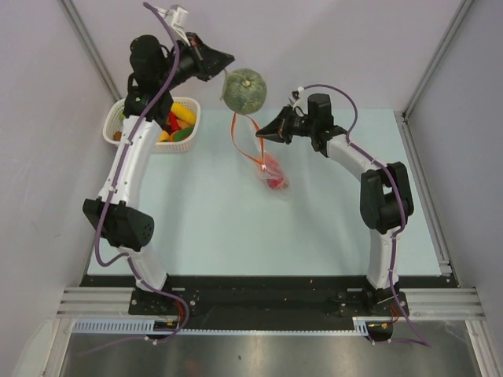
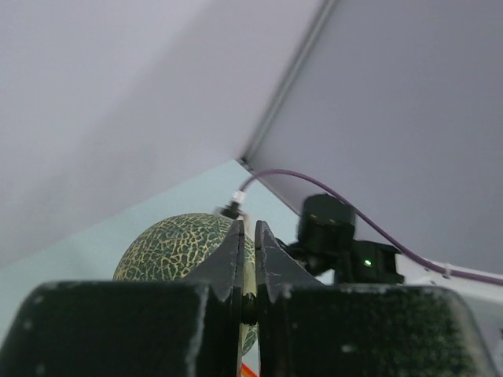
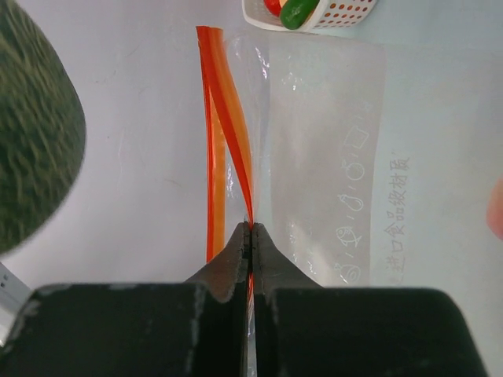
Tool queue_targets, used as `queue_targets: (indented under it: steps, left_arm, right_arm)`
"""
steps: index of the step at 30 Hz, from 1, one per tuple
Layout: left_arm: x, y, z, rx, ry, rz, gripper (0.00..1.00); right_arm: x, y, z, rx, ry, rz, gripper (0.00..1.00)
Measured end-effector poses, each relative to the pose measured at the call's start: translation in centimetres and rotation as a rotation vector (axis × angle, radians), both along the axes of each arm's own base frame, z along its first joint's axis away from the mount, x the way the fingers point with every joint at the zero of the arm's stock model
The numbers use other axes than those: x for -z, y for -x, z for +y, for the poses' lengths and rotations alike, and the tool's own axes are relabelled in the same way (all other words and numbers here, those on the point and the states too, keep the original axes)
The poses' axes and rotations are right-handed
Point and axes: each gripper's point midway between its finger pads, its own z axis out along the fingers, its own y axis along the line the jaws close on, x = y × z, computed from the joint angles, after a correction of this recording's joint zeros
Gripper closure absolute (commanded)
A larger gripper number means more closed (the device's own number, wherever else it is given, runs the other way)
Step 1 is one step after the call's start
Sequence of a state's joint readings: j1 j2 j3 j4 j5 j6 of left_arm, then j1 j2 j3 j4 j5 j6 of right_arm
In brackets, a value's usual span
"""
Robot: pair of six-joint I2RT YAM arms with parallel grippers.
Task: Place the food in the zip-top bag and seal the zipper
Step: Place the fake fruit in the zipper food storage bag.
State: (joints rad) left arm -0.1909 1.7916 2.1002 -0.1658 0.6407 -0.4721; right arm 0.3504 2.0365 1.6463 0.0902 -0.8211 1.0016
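Pale counter [image 1: 196,212] carries everything. Biggest item is the netted green melon [image 1: 244,91], top centre of the overhead view. It hangs off the L pincer [image 1: 229,61], whose jaws are clamped shut on what looks like a thin pale strap at its side, prob. so the body dangles free for lowering into the zip-top bag [image 1: 273,174], just below it mid-frame. R pincer [image 1: 262,133] is pinched tight on one lip of the orange zipper [image 1: 238,137], lifting it so the mouth gapes as a loop toward the melon. Snag: melon looks about as wide as that loop, so a tight fit, & a red piece [image 1: 273,182] already sits in the bag. White basket [image 1: 185,100], upper left, holds more food [image 1: 184,115] beside the L arm; well apart from the bag, not in the way.
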Motion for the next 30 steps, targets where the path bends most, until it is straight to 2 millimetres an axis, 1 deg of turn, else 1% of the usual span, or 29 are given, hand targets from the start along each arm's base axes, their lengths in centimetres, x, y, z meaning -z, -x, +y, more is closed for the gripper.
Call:
queue_targets:
  steps: [2,4,6,9,11,13,16,19,21,23,27,29,30]
  left_arm:
    - [0.8,0.7,-1.9,0.057,0.014,0.030,1.00]
    - [1.6,1.2,-3.3,0.102,0.026,0.055,1.00]
    - [2.5,1.5,-4.3,0.134,0.031,0.081,1.00]
    - [4.6,1.8,-5.5,0.174,0.033,0.128,1.00]
    - [7.1,1.6,-5.9,0.188,0.030,0.182,1.00]
    - [10.2,1.6,-6.1,0.196,0.017,0.248,1.00]
    - [15.9,1.8,-5.6,0.183,-0.019,0.376,1.00]
    - [19.0,2.1,-4.8,0.165,-0.055,0.456,1.00]
    - [19.4,2.0,-4.1,0.153,-0.069,0.464,1.00]
    - [19.2,1.9,-3.1,0.139,-0.083,0.459,1.00]
    - [17.6,1.8,-1.9,0.141,-0.112,0.417,1.00]
    - [16.7,2.4,-1.9,0.171,-0.136,0.396,1.00]
    - [16.6,2.5,-2.0,0.173,-0.136,0.395,1.00]
  right_arm:
    - [0.0,-0.2,-0.4,0.007,0.001,0.002,1.00]
    - [0.1,-0.6,-0.9,0.019,0.001,0.002,1.00]
    - [0.1,-1.0,-1.5,0.033,0.001,0.002,1.00]
    - [0.1,-1.6,-2.4,0.050,0.001,0.004,1.00]
    - [0.1,-1.9,-2.9,0.060,0.000,0.006,1.00]
    - [0.5,-2.1,-3.5,0.072,0.002,0.016,1.00]
    - [1.2,-2.4,-4.3,0.089,0.005,0.041,1.00]
    - [1.3,-2.6,-4.8,0.099,0.004,0.044,1.00]
    - [1.3,-2.7,-4.9,0.100,0.004,0.044,1.00]
    - [1.2,-2.7,-5.0,0.100,0.003,0.044,1.00]
    - [1.2,-2.8,-5.0,0.101,0.003,0.038,1.00]
    - [1.1,-2.8,-5.0,0.101,0.003,0.032,1.00]
    - [1.1,-2.8,-5.1,0.101,0.003,0.030,1.00]
